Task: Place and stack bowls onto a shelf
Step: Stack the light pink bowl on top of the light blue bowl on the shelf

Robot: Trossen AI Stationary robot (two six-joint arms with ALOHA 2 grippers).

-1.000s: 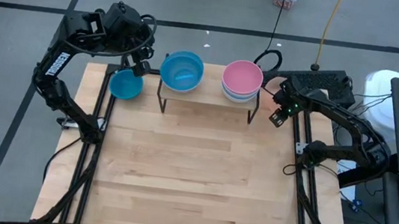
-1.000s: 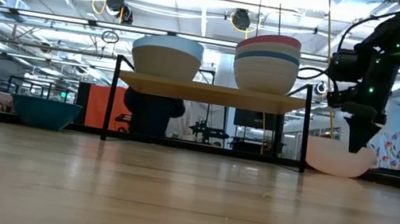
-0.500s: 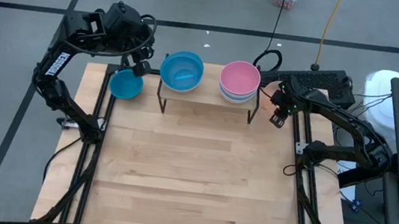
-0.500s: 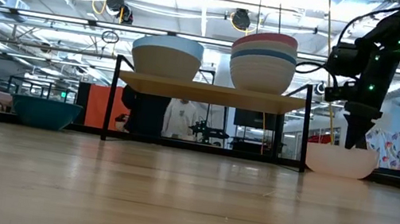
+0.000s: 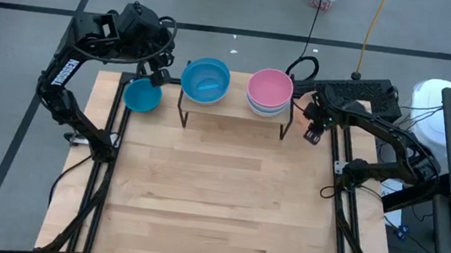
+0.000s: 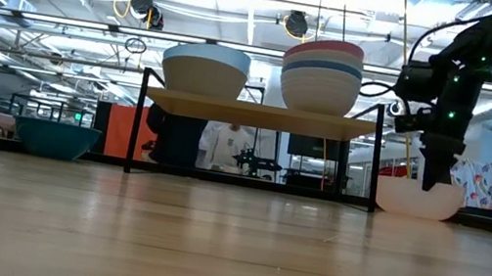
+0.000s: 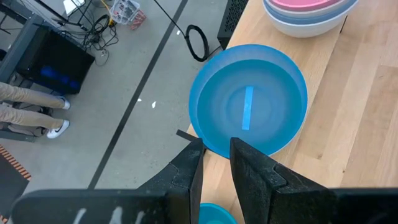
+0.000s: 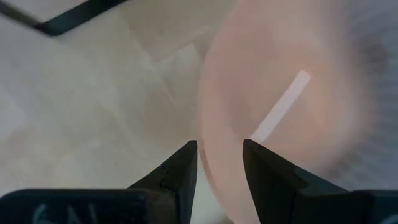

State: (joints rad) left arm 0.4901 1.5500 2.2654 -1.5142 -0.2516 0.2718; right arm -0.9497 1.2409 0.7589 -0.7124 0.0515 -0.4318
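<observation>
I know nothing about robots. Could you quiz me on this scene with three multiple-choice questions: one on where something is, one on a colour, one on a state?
1. Where is the round peach plastic bowl?
A. On the shelf
B. On the table beside the shelf
C. On the floor

2. What colour is the top bowl of the taller stack?
A. Pink
B. Green
C. Black

3. How does the round blue plastic bowl on the table sit?
A. Upside down
B. On its side
C. Upright

Answers:
1 B: the peach bowl rests on the wooden table by the small wooden shelf, under the right claw.
2 A: the pink bowl tops it.
3 C: the blue bowl opens upward.
</observation>
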